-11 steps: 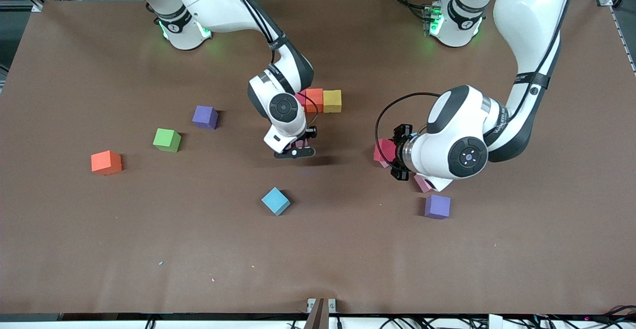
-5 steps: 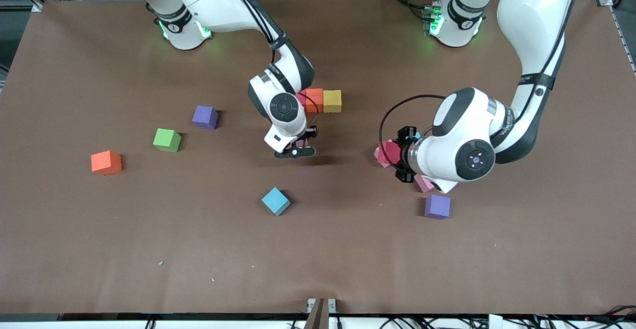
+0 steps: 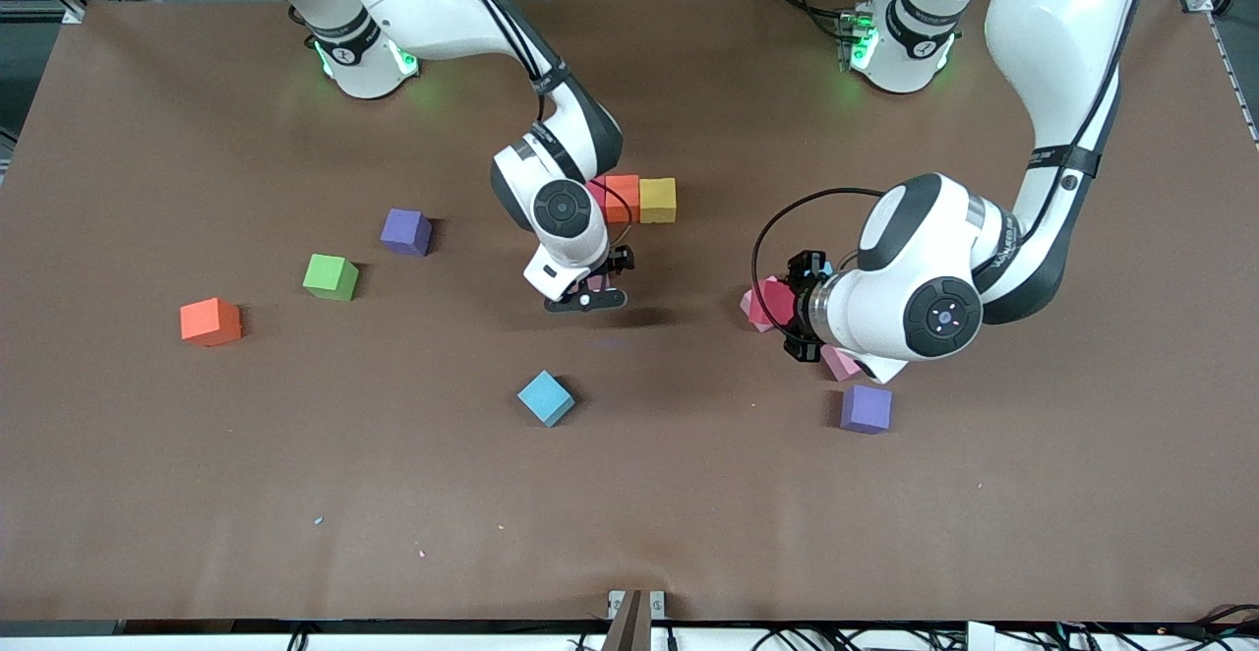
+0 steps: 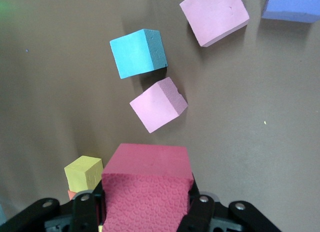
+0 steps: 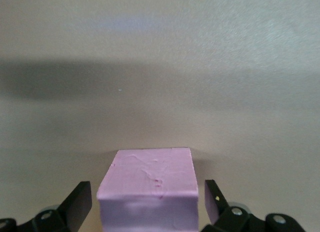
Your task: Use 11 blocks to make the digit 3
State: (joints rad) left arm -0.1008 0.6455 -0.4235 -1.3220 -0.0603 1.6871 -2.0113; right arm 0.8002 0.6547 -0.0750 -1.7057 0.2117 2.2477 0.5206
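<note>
Bench: brown bench (image 3: 197, 494), my blocks scattered all over it.
Right gripper (image 5: 145, 204): fingers spread, let go of a pink block (image 5: 147, 189) sitting between them, at 6 o'clock from the red-orange-yellow row (image 3: 634, 199).
Left gripper (image 4: 145, 212): fingers clamped on a red block (image 4: 147, 184), above two pink blocks (image 4: 157, 104) and a light blue one (image 4: 138, 52).

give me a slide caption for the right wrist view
Right gripper open around a pink block resting on the brown table, fingers clear of its sides.
</note>
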